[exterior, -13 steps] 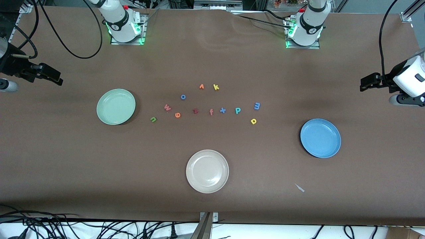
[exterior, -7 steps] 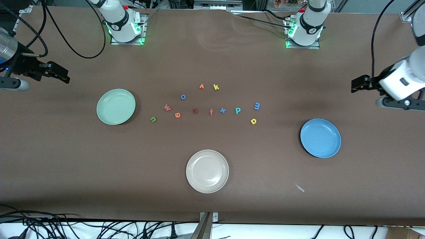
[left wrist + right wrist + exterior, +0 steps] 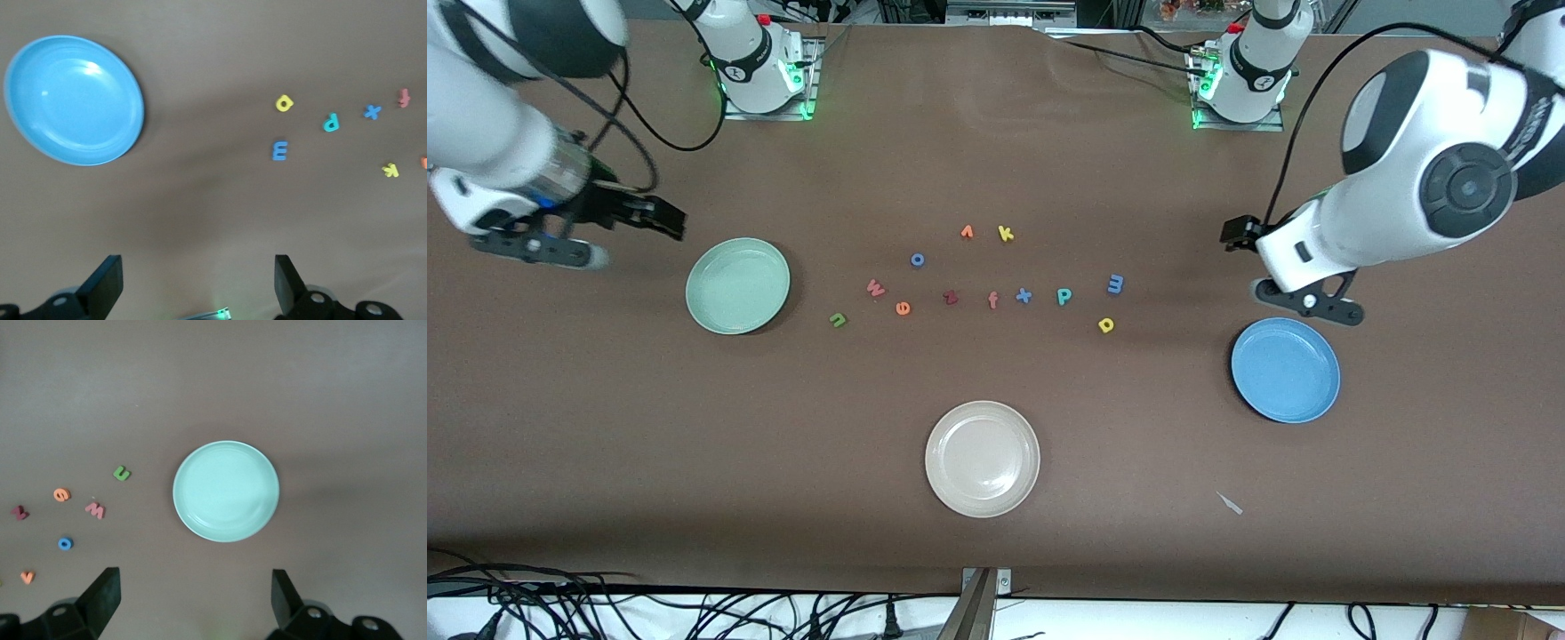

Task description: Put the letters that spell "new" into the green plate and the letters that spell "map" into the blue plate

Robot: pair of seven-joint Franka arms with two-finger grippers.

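Note:
The green n (image 3: pixel 838 319), orange e (image 3: pixel 903 308) and pinkish w (image 3: pixel 876 288) lie on the table beside the green plate (image 3: pixel 737 285). The blue m (image 3: pixel 1115 284), yellow a (image 3: pixel 1106 325) and teal p (image 3: pixel 1064 296) lie toward the blue plate (image 3: pixel 1285 370). Both plates hold nothing. My right gripper (image 3: pixel 660 218) hangs open over bare table by the green plate (image 3: pixel 226 491), nothing between its fingers (image 3: pixel 107 587). My left gripper (image 3: pixel 1238 233) hangs open over bare table between the m (image 3: pixel 279 151) and the blue plate (image 3: pixel 73 100).
A dark red z (image 3: pixel 951 298), salmon f (image 3: pixel 992 300) and blue x (image 3: pixel 1024 295) lie in the same row of letters. A blue o (image 3: pixel 917 260), an orange letter (image 3: pixel 967 232) and a yellow k (image 3: pixel 1006 234) lie farther from the front camera. A beige plate (image 3: pixel 982 459) sits nearest it.
Both arms have swung in from the table's ends toward the plates, each gripper still open. No letter or plate has moved.

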